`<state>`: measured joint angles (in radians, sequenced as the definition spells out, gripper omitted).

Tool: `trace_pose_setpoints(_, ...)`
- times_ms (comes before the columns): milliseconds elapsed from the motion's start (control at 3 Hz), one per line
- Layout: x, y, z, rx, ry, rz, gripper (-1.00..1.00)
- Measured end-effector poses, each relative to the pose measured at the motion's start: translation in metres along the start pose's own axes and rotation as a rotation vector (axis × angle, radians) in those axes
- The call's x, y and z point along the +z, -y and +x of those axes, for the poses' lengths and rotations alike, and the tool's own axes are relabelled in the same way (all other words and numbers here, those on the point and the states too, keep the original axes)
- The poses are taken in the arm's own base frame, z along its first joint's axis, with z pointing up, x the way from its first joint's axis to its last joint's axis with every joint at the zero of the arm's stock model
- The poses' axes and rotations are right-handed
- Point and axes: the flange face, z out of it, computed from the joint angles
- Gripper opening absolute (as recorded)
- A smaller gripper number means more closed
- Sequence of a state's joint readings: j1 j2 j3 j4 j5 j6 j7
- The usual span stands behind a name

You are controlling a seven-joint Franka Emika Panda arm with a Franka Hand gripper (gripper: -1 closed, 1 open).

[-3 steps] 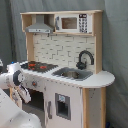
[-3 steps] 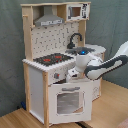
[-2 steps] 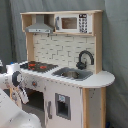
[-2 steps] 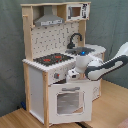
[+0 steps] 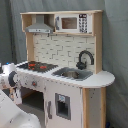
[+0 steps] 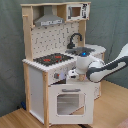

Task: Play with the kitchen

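Kitchen [image 6: 50,65] stands upright mid-scene; gripper [image 6: 73,75] sits at the top of the oven door [image 6: 70,102]. Jaws' state: can't tell; they're against the inside of the door. I'd keep wrist square to door, pull slowly w/o pushing the unit.

Little changed over the last second. In the second exterior view, the white and black robot arm [image 6: 107,67] had shifted slightly towards the second exterior view's left. This brought its gripper [image 6: 73,75] a touch farther from the front edge of the large white and light-wood toy kitchen [image 6: 36,87], just under the stovetop corner. In the first exterior view, the arm [image 5: 13,84] sat marginally nearer the first exterior view's left edge than before.
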<state>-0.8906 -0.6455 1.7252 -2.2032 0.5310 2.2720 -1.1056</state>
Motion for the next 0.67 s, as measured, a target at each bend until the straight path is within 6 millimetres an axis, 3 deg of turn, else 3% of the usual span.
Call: trace_pose_setpoints(667,-0.009,0.038,0.048,0.073,-0.026,-0.007,-1.00)
